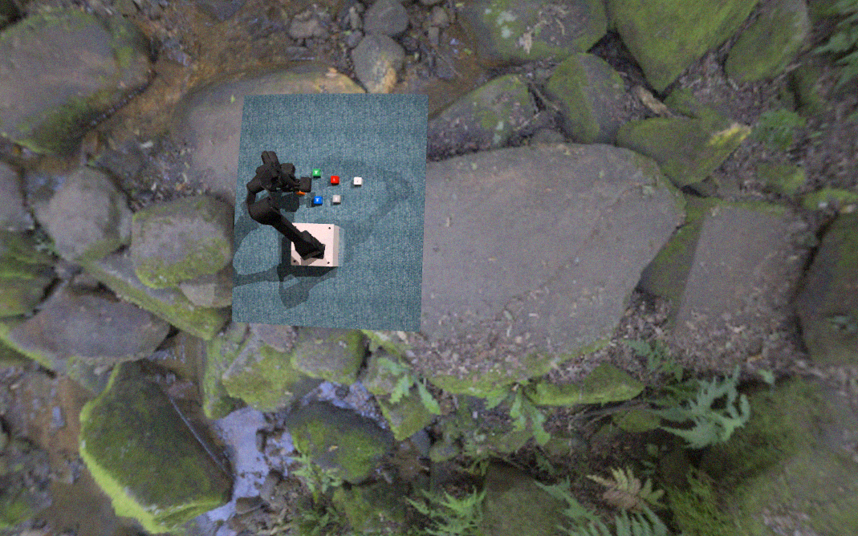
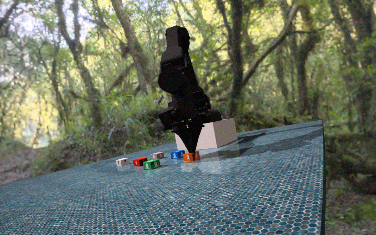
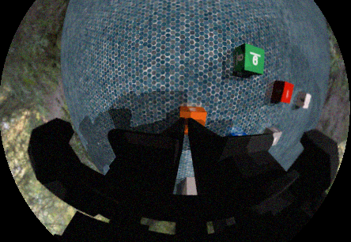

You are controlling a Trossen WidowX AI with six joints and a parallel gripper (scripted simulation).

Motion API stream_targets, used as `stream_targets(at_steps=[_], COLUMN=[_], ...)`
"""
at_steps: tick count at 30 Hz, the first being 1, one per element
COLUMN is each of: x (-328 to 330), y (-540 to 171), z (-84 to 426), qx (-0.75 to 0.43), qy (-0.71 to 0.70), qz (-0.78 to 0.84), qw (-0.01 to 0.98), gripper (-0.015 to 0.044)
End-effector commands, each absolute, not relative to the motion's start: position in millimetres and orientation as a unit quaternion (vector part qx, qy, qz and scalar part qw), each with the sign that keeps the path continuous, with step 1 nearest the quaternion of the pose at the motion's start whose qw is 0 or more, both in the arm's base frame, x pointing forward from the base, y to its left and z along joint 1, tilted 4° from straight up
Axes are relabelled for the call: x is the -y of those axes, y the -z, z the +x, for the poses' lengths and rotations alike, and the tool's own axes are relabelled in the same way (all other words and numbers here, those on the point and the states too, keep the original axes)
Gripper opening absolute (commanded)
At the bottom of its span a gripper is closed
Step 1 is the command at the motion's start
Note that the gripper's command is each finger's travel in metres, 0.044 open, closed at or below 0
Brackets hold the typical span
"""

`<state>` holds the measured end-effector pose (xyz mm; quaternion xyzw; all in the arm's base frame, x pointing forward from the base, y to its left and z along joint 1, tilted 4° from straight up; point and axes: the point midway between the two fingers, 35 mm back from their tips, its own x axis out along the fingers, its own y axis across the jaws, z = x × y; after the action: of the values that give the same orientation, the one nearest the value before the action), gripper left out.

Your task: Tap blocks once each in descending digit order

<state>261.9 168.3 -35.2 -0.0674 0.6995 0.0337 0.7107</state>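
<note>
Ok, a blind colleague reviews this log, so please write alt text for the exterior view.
A black robot arm's shut gripper points straight down, its tips at the top of an orange block marked 3. To the left sit blue, grey, red, green and white blocks on a teal honeycomb-patterned table.

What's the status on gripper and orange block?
Gripper shut, holding nothing, tips right at orange block marked 3. Contact unclear. Blue block close beside it.
</note>
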Motion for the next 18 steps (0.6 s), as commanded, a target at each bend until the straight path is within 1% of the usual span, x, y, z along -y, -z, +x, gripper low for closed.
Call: stream_targets(at_steps=[1,4,8,13,18], x=[-168,-168,-169,-170,-173], y=[40,40,12,6,-68], z=[261,261,261,261,260], qx=[-0.700,-0.700,-0.700,-0.700,-0.700], qy=[-0.034,-0.034,-0.034,-0.034,-0.034], qz=[-0.067,-0.067,-0.067,-0.067,-0.067], qw=[0.710,0.710,0.710,0.710,0.710], gripper=[0.0020,0.0020,0.0020,0.0020,0.0020])
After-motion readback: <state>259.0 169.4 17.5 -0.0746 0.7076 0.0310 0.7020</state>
